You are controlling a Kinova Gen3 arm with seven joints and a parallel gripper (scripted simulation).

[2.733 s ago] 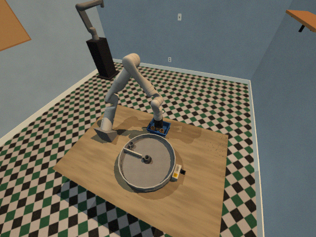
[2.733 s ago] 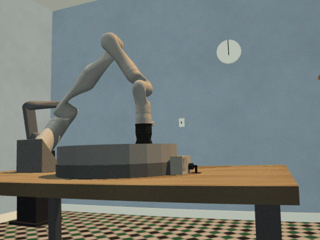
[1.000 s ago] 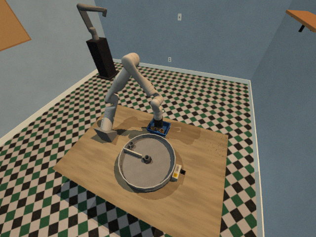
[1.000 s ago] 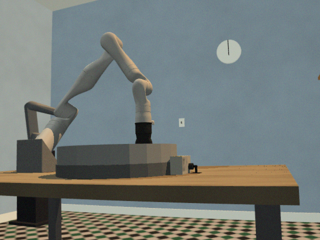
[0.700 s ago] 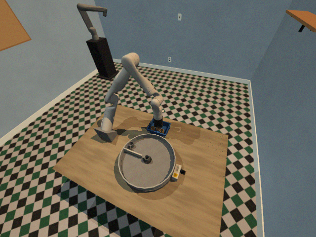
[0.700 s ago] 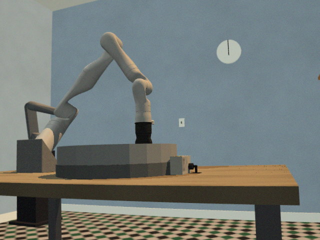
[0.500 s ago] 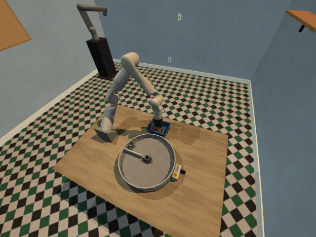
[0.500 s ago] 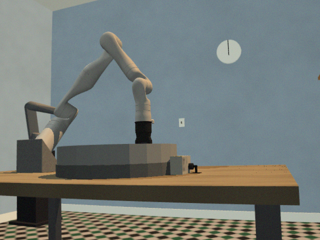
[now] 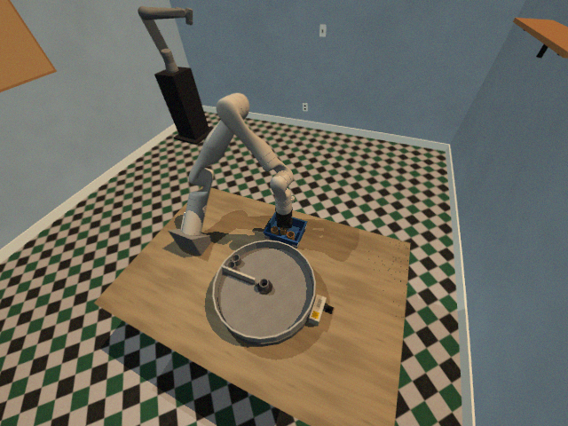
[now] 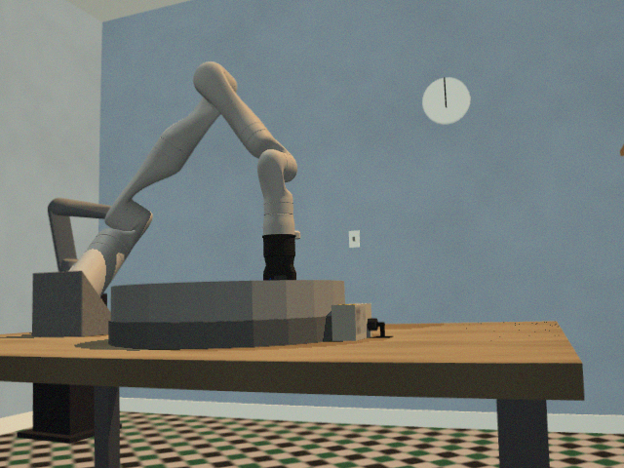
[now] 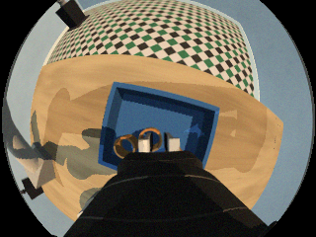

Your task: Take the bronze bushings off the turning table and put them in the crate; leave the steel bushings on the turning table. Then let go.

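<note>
From the top, the claw (image 9: 283, 230) (image 10: 279, 257) (image 11: 158, 138) reaches down into the blue crate (image 9: 303, 232) (image 11: 168, 93) on the far side of the bench (image 9: 362, 339) (image 10: 468, 347) (image 11: 242, 168), where bronze bushings (image 9: 290, 235) (image 11: 124, 146) lie. Gray steel bushings (image 9: 235, 259) sit on the turning table (image 9: 280, 316) (image 10: 201, 302), far left, beside the pale bar (image 9: 239, 274).

In the exterior view, the turning table's wall hides the crate and fingertips.

In the wrist view, the claw is partly open, a gap between its fingers; one bronze ring (image 11: 157, 132) shows close by the left finger, another further left.

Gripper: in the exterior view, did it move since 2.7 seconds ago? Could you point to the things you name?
Yes, slightly upward: more of the gripper (image 9: 284, 226) (image 10: 279, 272) (image 11: 158, 143) now shows above the rim of the turning table (image 9: 256, 316) (image 10: 201, 302).
</note>
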